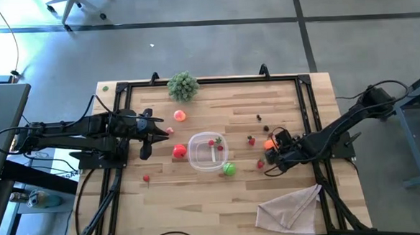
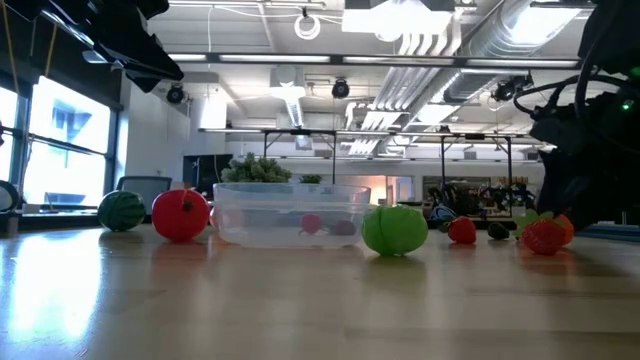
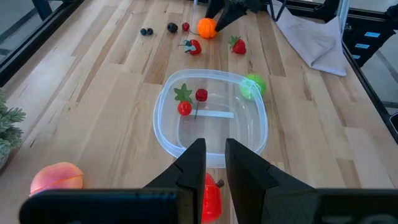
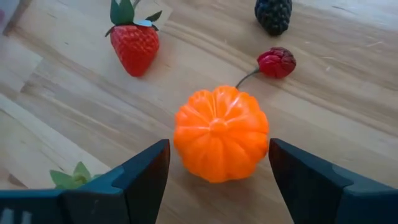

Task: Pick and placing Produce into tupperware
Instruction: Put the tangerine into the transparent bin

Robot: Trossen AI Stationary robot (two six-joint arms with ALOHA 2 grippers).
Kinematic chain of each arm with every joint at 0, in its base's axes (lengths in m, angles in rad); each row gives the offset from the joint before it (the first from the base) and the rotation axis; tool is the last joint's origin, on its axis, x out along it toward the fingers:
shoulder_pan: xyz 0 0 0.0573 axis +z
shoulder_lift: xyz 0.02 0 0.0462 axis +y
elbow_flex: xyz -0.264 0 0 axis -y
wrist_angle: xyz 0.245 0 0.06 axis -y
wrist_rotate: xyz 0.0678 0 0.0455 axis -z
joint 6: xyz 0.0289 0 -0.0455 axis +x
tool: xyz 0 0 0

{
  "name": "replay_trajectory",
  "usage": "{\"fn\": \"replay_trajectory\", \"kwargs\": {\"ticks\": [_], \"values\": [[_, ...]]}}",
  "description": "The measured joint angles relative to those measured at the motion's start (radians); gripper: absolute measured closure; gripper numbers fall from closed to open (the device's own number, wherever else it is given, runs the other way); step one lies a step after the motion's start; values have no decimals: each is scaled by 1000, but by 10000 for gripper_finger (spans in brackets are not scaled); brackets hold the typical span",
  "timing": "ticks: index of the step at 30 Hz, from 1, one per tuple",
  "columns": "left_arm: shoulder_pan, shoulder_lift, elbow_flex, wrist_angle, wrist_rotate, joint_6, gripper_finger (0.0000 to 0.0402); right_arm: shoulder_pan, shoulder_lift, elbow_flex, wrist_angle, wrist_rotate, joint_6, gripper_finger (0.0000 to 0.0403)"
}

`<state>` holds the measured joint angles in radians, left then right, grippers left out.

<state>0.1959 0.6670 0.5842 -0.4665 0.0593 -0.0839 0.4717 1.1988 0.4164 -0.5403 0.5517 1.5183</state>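
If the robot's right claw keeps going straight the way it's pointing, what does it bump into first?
Most likely the orange toy fruit. The open right end effector already has a finger on each side of it. A small dark red berry lies just past it.

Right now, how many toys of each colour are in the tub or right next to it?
Red: 3. A strawberry and a berry are in the tub, and a red ball is beside it.
Green: 1. A green ball is beside it.
Total: 4
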Motion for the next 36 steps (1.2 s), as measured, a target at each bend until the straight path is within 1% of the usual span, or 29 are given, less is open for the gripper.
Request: {"fn": "replay_trajectory", "kwargs": {"ticks": [7,13,19,26,31,36], "values": [[0,0,0,0,0,0,350,-3,0,0,16,20,-38,137],[0,0,0,0,0,0,350,-46,1,0,29,5,-98,137],[0,0,0,0,0,0,350,-87,53,0,106,-10,-187,137],[0,0,0,0,0,0,350,-89,99,0,113,-38,-183,137],[0,0,0,0,0,0,350,-89,111,0,114,-30,-191,138],[0,0,0,0,0,0,350,-89,111,0,115,-30,-191,157]]}}
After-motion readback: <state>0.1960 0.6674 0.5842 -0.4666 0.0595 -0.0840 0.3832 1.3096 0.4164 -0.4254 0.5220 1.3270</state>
